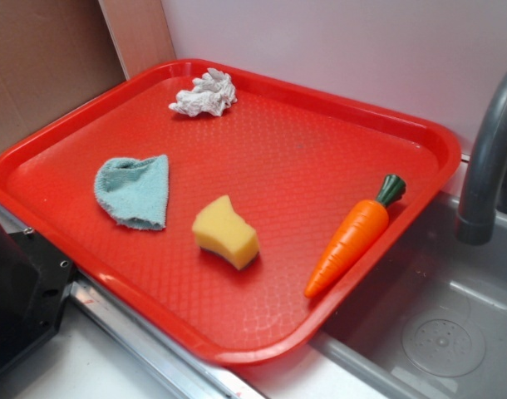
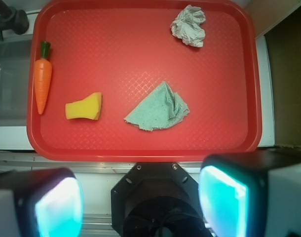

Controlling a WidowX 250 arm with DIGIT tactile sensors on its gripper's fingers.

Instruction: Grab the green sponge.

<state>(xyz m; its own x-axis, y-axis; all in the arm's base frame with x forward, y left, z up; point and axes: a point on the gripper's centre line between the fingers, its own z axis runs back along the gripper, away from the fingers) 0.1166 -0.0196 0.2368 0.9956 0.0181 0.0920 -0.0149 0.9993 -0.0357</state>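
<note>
On the red plastic tray (image 1: 62,158), the small pale-yellow foam sponge (image 1: 226,232) with pinched, wavy sides lies flat and alone, between the flat light-teal terry cloth (image 1: 135,190) to its left and the orange toy carrot (image 1: 354,235) to its right, with the crumpled white rag (image 1: 204,93) well apart at the far edge; that spacing seems meant to leave room for a clean grasp. In the wrist view, the gripper (image 2: 140,200) hangs high above the tray's near rim with its jaws spread wide and holding nothing, the sponge lying well ahead and toward the carrot's side, untouched.
</note>
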